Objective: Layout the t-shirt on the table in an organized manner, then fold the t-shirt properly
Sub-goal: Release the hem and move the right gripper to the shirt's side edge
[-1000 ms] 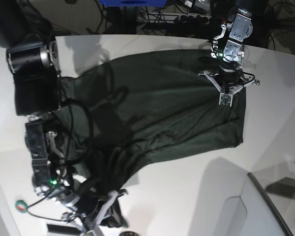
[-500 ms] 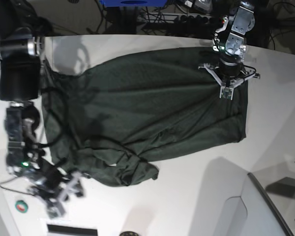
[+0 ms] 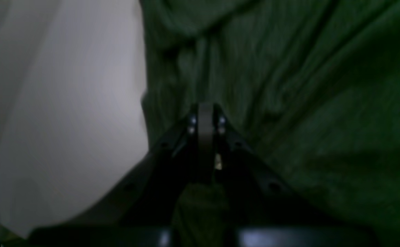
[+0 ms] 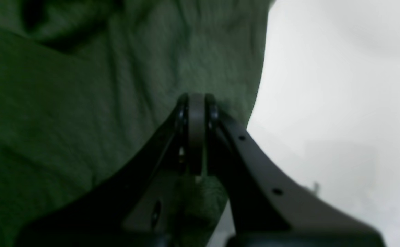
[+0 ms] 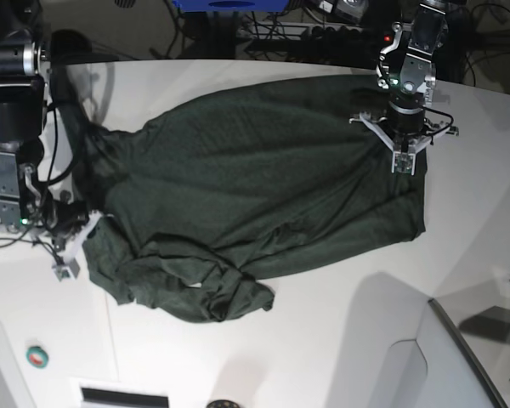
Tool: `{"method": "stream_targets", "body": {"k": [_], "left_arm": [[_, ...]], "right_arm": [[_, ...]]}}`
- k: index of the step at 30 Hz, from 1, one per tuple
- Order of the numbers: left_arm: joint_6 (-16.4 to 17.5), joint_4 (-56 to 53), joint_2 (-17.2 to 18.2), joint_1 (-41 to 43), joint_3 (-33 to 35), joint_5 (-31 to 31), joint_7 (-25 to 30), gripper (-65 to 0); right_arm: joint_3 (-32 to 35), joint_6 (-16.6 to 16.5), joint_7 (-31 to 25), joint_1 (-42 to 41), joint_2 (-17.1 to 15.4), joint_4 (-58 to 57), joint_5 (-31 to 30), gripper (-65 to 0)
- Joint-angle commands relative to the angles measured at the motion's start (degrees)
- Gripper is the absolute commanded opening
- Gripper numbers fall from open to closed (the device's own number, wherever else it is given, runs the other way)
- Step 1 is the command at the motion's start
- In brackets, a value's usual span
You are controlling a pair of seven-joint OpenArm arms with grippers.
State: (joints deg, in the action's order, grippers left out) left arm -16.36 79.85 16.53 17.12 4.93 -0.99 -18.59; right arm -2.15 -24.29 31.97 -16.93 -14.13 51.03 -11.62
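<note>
The shirt (image 5: 263,204), thin, limp and light, lies spread but rumpled on the table (image 5: 323,340), best pinched at edges, where the left gripper (image 5: 405,166) and right gripper (image 5: 64,270) close on cloth.

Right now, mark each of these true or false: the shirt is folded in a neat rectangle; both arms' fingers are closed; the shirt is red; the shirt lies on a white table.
1. The t-shirt is folded in a neat rectangle. False: it lies spread out, bunched and wrinkled along one edge.
2. The left gripper and right gripper have closed fingers. True.
3. The shirt is red. False: it is dark green.
4. It lies on the white table. True.
</note>
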Motion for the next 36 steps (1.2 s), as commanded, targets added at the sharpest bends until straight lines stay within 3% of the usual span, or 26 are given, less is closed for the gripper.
{"method": "stream_targets", "body": {"k": [1,5,9,14,19,26,31,34,36], "left_arm": [[-0.74,-0.07,0.65,-0.20,-0.58,-0.37,0.88,-65.0],[-0.74,-2.01,0.65,-0.20,-2.34,-0.37,0.88,-65.0],[-0.74,-2.71,0.74,-0.20,-3.04,-0.37,0.88,-65.0],[-0.74,-2.71,0.48,-0.20,-2.51,-0.46,0.88,-65.0],[-0.74,-1.83,0.39,-1.17,-2.51,-0.46,0.88,-65.0],[-0.65,7.05,0.30,5.60,-3.04,0.25,0.88,-65.0],[-0.65,5.73,0.21,7.45,-2.77,0.25,1.23,-65.0],[-0.65,5.20,0.21,7.53,-2.86,0.25,1.23,-65.0],[-0.65,5.55,0.21,8.15,-2.95,0.25,1.23,-65.0]], "right_arm": [[-0.26,-0.10,-1.33,-0.87,-0.86,-0.43,-0.30,-64.4],[-0.88,-0.01,-1.86,1.85,-2.27,-2.19,-0.30,-64.4],[-9.94,0.43,-1.50,7.65,-2.09,1.85,-0.30,-64.4],[-12.22,6.58,-1.68,17.76,-1.83,13.46,-0.30,-64.4],[-12.48,9.92,-1.94,24.01,-0.68,26.38,-0.38,-64.4],[-13.45,9.66,-1.86,32.09,1.69,45.63,-0.38,-63.5],[-13.19,9.30,-1.50,25.59,1.34,37.99,-0.38,-63.5],[-10.29,4.73,-0.89,21.72,1.34,33.33,-0.30,-63.3],[-6.59,3.77,-0.71,21.28,1.25,33.59,-0.21,-61.2]]}}
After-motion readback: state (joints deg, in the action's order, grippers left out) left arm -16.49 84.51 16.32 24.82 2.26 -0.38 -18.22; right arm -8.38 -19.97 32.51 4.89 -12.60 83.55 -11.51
